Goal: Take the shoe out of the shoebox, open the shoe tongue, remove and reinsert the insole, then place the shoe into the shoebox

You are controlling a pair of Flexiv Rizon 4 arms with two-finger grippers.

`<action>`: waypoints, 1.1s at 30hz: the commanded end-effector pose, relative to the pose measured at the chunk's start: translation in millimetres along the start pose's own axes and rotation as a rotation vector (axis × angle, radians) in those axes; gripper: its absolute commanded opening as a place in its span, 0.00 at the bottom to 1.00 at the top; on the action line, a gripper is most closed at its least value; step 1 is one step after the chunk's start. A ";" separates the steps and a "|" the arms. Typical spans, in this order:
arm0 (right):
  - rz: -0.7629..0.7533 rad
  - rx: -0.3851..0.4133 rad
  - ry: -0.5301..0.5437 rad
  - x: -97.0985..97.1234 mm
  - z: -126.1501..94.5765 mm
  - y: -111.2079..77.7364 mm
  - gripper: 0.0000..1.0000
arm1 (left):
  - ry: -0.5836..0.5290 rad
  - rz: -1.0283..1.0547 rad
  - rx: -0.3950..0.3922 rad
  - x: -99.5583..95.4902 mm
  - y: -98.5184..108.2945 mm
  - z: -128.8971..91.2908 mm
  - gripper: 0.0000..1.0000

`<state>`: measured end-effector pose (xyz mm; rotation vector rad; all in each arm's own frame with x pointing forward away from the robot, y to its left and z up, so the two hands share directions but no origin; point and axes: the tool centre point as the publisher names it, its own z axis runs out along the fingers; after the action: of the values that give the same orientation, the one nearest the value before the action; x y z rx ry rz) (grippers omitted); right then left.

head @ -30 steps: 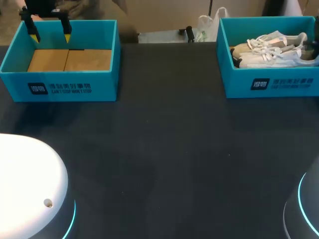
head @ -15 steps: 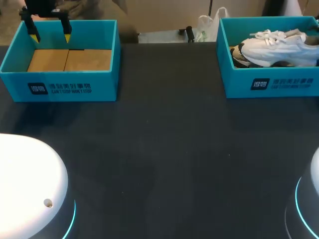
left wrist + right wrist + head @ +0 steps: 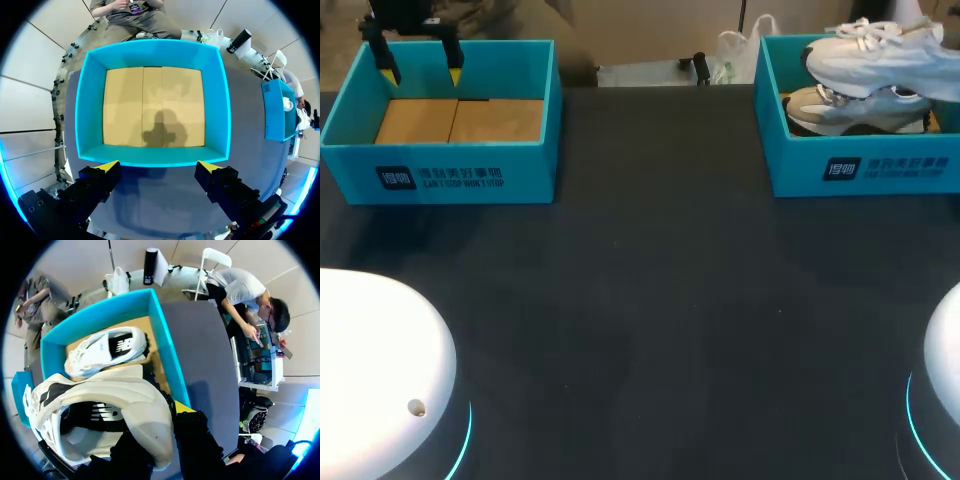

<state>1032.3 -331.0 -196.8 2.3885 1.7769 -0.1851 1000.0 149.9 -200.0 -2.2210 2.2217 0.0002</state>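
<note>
A white shoe (image 3: 880, 58) hangs above the right blue shoebox (image 3: 865, 170), its toe pointing left. In the right wrist view my right gripper (image 3: 160, 432) is shut on the heel of this shoe (image 3: 100, 410), one yellow fingertip (image 3: 183, 407) showing beside it. A second white shoe (image 3: 850, 108) stands upright inside the box (image 3: 167, 355). My left gripper (image 3: 420, 70) stands open over the back of the left blue shoebox (image 3: 450, 175), with nothing between its fingers (image 3: 107, 166). That box (image 3: 150, 156) holds only its brown cardboard floor.
The dark tabletop (image 3: 650, 300) stretches between the two boxes. The white bases of my arms (image 3: 370, 370) sit at the near corners. The right shoebox (image 3: 276, 112) shows side-on in the left wrist view.
The right gripper has lifted one white shoe up out of the right shoebox; the other shoe stays inside. The left arm has not moved.
</note>
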 end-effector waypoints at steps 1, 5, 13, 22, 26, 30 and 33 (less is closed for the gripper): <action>-0.007 -0.069 -0.005 0.3 -48.1 -35.2 0.00 | 0.000 0.000 0.000 -0.1 0.0 0.0 1.00; -0.020 -0.083 -0.004 8.5 -74.5 -67.4 0.00 | 0.000 0.000 0.000 -0.1 0.0 0.0 1.00; -0.040 -0.140 -0.018 45.1 -100.5 -143.5 0.00 | 0.000 0.000 0.000 -0.1 0.0 0.0 1.00; -0.062 -0.162 -0.020 103.1 -102.4 -237.1 0.00 | 0.000 0.000 0.000 -0.1 0.0 0.0 1.00; -0.056 -0.154 -0.025 123.2 -100.3 -270.8 0.00 | 0.000 0.000 0.000 -0.1 0.0 0.0 1.00; -0.066 -0.137 -0.012 132.3 -97.7 -283.1 0.00 | 0.000 0.000 0.000 -0.1 0.0 0.0 1.00; -0.066 -0.137 -0.012 132.3 -97.7 -283.1 0.00 | 0.000 0.000 0.000 -0.1 0.0 0.0 1.00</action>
<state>813.2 -106.0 -143.3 2.3281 1.8504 -0.2414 1000.0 149.9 -200.0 -2.2211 2.2216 0.0001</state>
